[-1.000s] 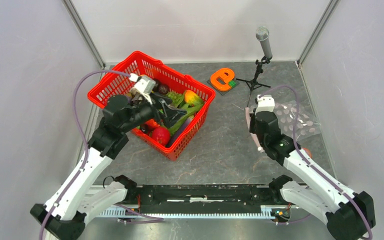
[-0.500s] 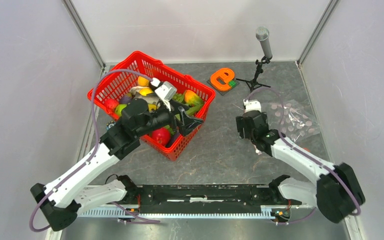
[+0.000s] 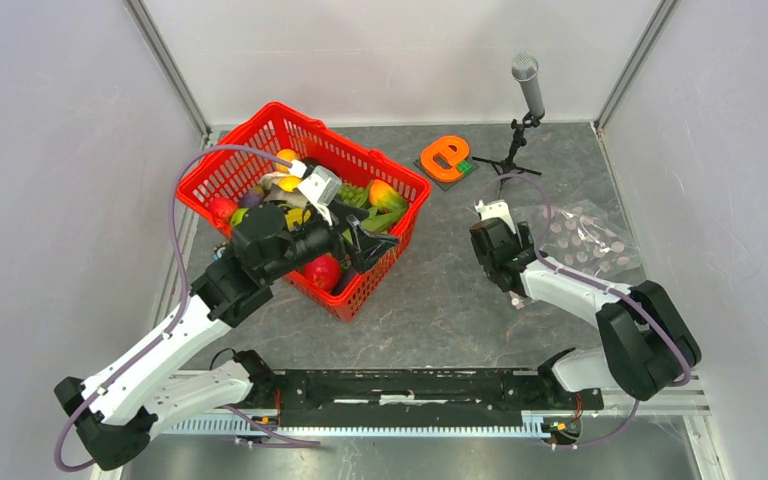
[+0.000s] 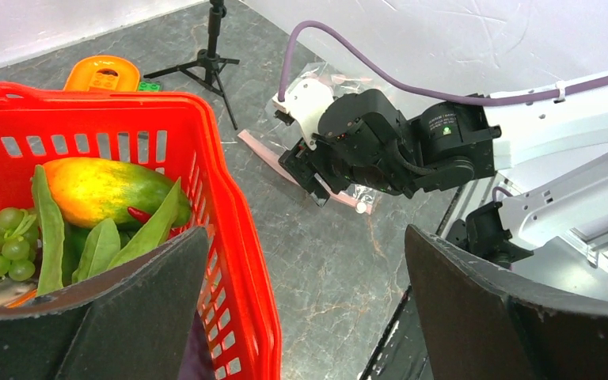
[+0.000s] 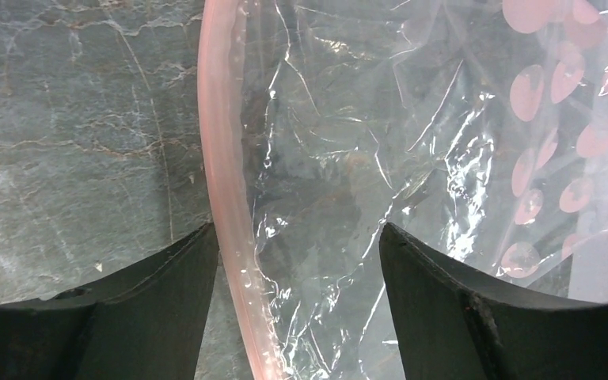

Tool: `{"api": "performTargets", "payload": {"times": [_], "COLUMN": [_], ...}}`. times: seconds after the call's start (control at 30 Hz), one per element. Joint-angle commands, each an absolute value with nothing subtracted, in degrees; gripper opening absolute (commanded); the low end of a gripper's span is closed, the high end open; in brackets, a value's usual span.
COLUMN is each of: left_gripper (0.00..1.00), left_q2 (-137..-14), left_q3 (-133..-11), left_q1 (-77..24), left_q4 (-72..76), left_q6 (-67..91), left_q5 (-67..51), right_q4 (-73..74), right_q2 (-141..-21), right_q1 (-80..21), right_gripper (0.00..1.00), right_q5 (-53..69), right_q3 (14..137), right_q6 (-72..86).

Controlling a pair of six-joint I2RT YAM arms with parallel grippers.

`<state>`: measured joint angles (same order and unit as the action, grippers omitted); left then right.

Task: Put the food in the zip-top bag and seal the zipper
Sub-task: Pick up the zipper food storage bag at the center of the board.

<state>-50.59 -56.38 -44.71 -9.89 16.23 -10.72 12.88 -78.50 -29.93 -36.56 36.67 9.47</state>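
The food lies in a red mesh basket (image 3: 222, 164) (image 4: 229, 229): a green-orange mango (image 4: 99, 186) (image 3: 385, 194), long green pods (image 4: 47, 229), grapes (image 4: 0, 253) and a red fruit (image 3: 322, 271). My left gripper (image 3: 366, 243) (image 4: 305, 237) hangs open and empty over the basket's right rim, both fingers above the basket. The clear dotted zip-top bag (image 3: 585, 240) (image 5: 412, 119) lies flat at the right. My right gripper (image 3: 500, 262) (image 5: 297, 233) stands open over its mouth edge. The pink zipper (image 5: 220, 158) (image 4: 269, 161) runs just inside the left finger (image 5: 142, 301).
An orange letter block (image 3: 447, 157) lies behind the bag, and a microphone on a tripod (image 3: 528, 95) stands at the back right. Grey walls close in both sides. Bare stone tabletop (image 3: 440, 290) separates basket and bag.
My right gripper has opened and let go of the bag's edge, moving down and slightly nearer. My left gripper shifted slightly right over the basket's right rim.
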Motion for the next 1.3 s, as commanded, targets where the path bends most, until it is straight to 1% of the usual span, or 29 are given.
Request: {"api": "performTargets", "payload": {"times": [0.0, 0.07, 0.13, 0.17, 0.5, 0.6, 0.67, 0.8, 0.97, 1.17, 1.23, 1.27], "left_gripper": [1.00, 1.00, 1.00, 1.00, 1.00, 1.00, 1.00, 1.00, 1.00, 1.00, 1.00, 1.00], "left_q2": [-49.87, -49.88, -49.72, -49.62, -48.86, -48.87, -48.76, -48.30, -47.58, -47.28, -47.36, -47.36], "left_q3": [-56.07, -55.99, -55.82, -55.81, -55.02, -54.93, -54.93, -54.67, -54.41, -54.23, -54.32, -54.32], "left_q1": [-44.82, -44.82, -44.87, -44.80, -44.81, -44.82, -44.81, -44.82, -44.82, -44.83, -44.80, -44.82], "left_q4": [-7.89, -8.00, -7.91, -7.86, -7.30, -7.24, -7.16, -7.21, -7.65, -7.64, -7.56, -7.56], "left_q6": [13.89, 13.96, 13.97, 13.97, 14.15, 14.24, 14.15, 14.15, 13.89, 13.64, 13.71, 13.71], "left_q5": [-9.51, -9.62, -9.49, -9.49, -8.88, -8.97, -8.96, -8.82, -8.49, -8.31, -8.31, -8.35], "right_q4": [9.18, 8.38, 6.27, 7.01, 4.41, 3.78, 3.77, 4.58, 3.33, 0.44, 0.49, 0.53], "right_q2": [-79.73, -79.89, -80.09, -80.61, -82.13, -81.33, -81.47, -81.88, -81.28, -79.61, -78.95, -78.49], "right_q1": [-29.93, -29.93, -29.97, -29.98, -29.96, -29.97, -29.97, -29.43, -26.30, -24.39, -24.40, -24.43], "right_gripper": [0.79, 0.77, 0.71, 0.69, 0.61, 0.49, 0.49, 0.54, 0.55, 0.49, 0.45, 0.41], "right_q5": [-41.36, -42.48, -43.75, -44.48, -54.53, -56.25, -59.18, -63.71, -62.56, -60.60, -60.73, -60.71], "right_q3": [36.85, 36.40, 35.32, 35.70, 32.88, 32.28, 31.99, 31.97, 30.96, 29.99, 29.86, 29.67], "right_q6": [8.76, 8.92, 8.22, 8.37, 8.57, 8.92, 8.87, 9.23, 7.68, 5.18, 5.48, 5.59]}}
